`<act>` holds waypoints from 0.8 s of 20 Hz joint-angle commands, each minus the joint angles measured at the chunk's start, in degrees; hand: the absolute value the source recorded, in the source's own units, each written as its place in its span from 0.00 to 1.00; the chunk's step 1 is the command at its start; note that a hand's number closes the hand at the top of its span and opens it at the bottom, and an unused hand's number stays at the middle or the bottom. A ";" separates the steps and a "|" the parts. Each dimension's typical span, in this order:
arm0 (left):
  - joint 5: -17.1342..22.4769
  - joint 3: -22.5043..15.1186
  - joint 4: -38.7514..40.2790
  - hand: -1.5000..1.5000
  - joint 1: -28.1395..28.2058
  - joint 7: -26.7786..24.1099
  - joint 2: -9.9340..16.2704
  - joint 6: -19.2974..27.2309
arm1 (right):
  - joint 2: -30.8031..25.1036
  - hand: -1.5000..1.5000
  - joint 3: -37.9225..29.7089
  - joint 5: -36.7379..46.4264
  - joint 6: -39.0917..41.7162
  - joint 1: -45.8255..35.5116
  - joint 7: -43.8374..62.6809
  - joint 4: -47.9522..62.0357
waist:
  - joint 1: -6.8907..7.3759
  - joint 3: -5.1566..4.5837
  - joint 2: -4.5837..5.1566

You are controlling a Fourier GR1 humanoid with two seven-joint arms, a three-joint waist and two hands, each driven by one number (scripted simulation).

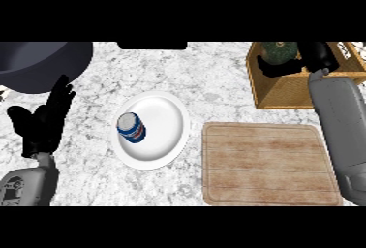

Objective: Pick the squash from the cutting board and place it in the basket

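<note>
Green squash (pixel 277 51) is seen already over the basket (pixel 286 94) with the right hand (pixel 297 63) curled on it, so only release remains; the board (pixel 270 163) is bare, the left hand (pixel 43 118) rests open.

right hand (pixel 304 60) holding squash (pixel 279 50) over basket (pixel 286 92)

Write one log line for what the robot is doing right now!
right hand: curled round squash, over basket | cutting board: bare | left hand: open, resting at left
</note>
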 commanded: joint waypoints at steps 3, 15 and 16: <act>0.01 -0.64 -0.96 0.50 0.11 -0.37 -0.53 -0.13 | -9.81 1.00 12.72 18.25 -7.06 -0.88 -12.52 -5.04 | 1.06 -0.06 0.18; 1.04 1.06 1.16 0.50 -2.33 0.40 1.39 -1.50 | -6.73 1.00 11.46 28.04 -24.65 -10.81 -22.02 16.99 | 0.67 -0.01 0.15; -0.76 0.10 3.79 0.50 -5.09 0.09 -0.51 1.30 | -5.36 1.00 12.25 28.96 -26.05 -8.34 -21.01 16.64 | 0.22 -0.01 0.13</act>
